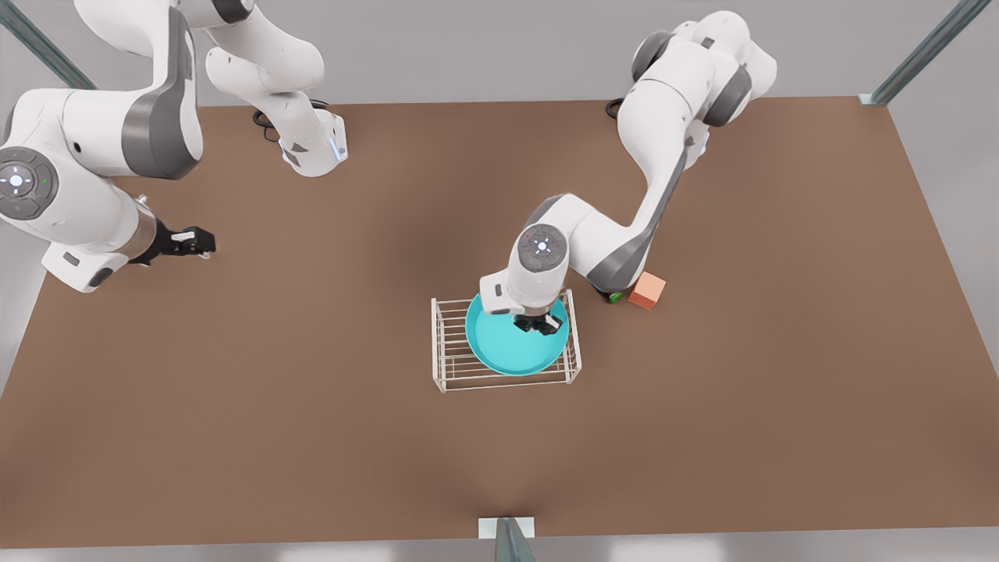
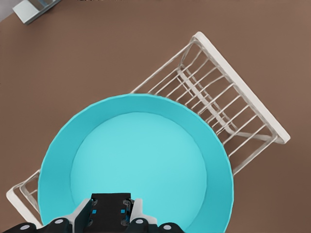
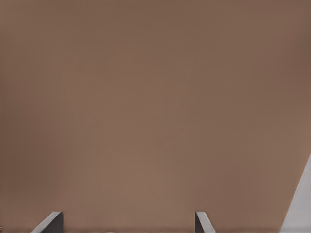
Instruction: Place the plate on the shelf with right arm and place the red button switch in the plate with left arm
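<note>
The teal plate [image 1: 511,351] [image 2: 141,155] lies on the white wire shelf [image 1: 446,343] [image 2: 243,92] at the table's middle. My left gripper [image 1: 541,323] [image 2: 112,213] hangs over the plate's rim-side part. It is shut on a small black body, the red button switch [image 2: 111,206]; its red cap is hidden. My right gripper [image 1: 204,242] [image 3: 129,224] waits open and holding nothing over bare table at the front view's left.
An orange cube [image 1: 647,290] and a small green-capped switch [image 1: 615,297] sit just to the front view's right of the shelf, under the left arm's elbow. The brown table [image 1: 312,437] stretches wide around the shelf.
</note>
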